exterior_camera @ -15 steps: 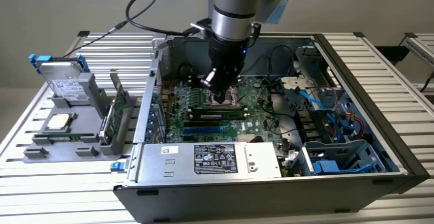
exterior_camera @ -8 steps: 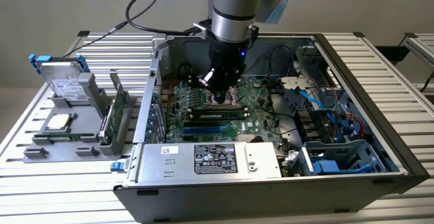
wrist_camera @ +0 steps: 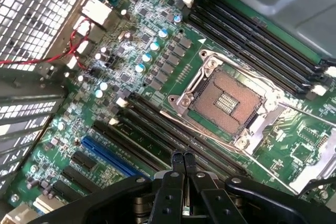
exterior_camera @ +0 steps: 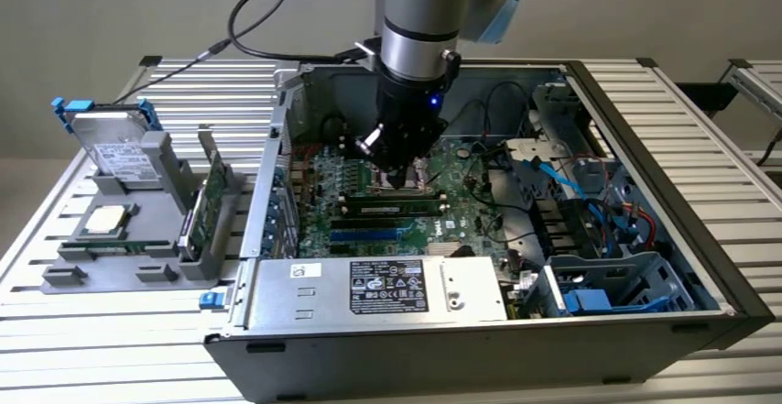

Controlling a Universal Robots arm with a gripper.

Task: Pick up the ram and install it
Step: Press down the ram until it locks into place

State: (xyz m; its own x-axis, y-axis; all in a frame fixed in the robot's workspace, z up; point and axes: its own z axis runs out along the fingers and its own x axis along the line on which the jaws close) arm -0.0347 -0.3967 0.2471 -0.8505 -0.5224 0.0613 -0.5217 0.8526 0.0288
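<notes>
Two black fingertips (wrist_camera: 183, 162) pressed together, empty, above the motherboard (wrist_camera: 131, 77).
Gripper (exterior_camera: 394, 168) hangs inside the open computer case (exterior_camera: 684, 239) near the bare CPU socket (wrist_camera: 226, 100); one ram (exterior_camera: 394, 208) sits seated in a slot just beside. Power supply (exterior_camera: 379, 289) label is unreadable.

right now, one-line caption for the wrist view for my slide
Shut, empty gripper poised over the motherboard, near the bare CPU socket and memory slots.
</notes>
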